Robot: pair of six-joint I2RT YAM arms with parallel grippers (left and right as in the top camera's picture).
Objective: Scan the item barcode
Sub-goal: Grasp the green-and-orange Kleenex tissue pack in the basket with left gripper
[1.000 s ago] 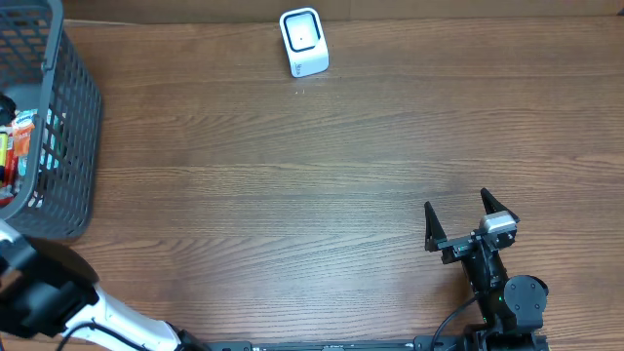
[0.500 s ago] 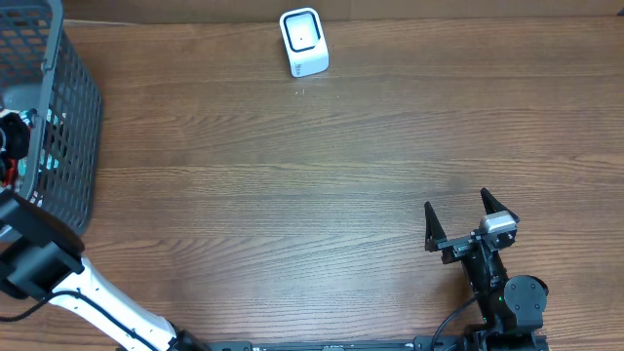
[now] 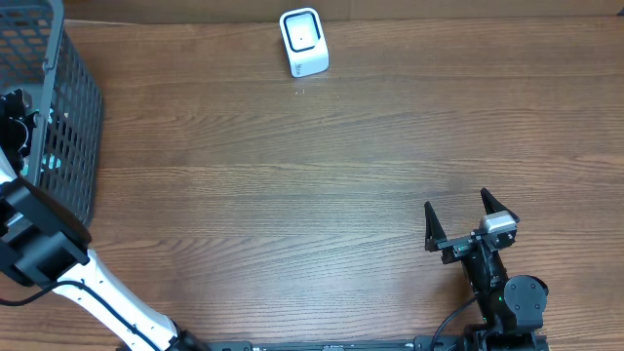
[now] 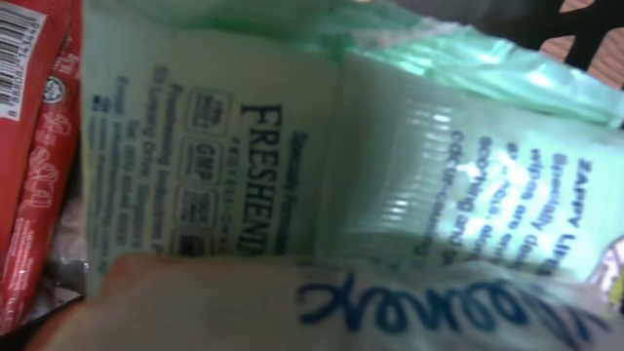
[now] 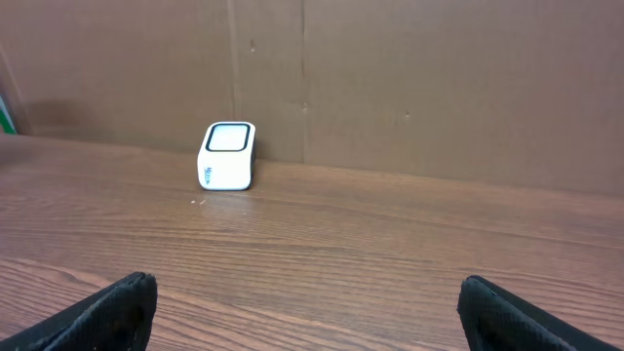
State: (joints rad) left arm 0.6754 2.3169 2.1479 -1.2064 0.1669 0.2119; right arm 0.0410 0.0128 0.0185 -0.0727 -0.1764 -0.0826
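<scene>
Standing on wooden table (image 3: 292, 175), scanner (image 3: 303, 41) fronts cardboard wall (image 5: 439, 78).

Pale green packet (image 4: 292, 166) with blue print, red packet (image 4: 24, 166), white scanner (image 3: 303, 42), grey basket (image 3: 73, 117).

Even bright room light, faint shadows; left wrist view blurry, glare on green packet (image 4: 429, 166); right wrist view sharp.

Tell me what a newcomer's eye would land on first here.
The grey basket at the left edge of the table draws the eye, the left arm reaching into it; up close, a pale green wipes packet fills the left wrist view. A white scanner stands alone at the far edge, and the right gripper sits at the near right, fingers open.
</scene>
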